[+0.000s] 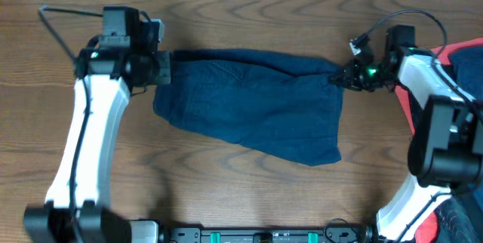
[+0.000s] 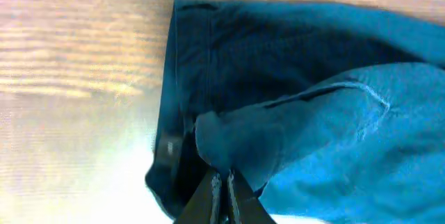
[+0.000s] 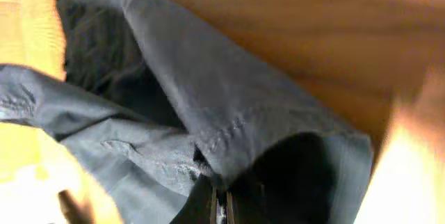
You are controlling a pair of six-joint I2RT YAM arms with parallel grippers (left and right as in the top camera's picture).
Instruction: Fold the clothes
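Both left hand [image 1: 167,68] and right hand [image 1: 337,78] pinch opposite shorts [image 1: 256,106] edges

The shorts [image 1: 256,111] are plain dark navy, the table [image 1: 249,186] brown wood-grain, the cloth [image 1: 466,50] bright red.

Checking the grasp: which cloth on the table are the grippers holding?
The dark blue shorts in the middle, pinched by the left gripper and right gripper; the red cloth at the right edge lies unheld.
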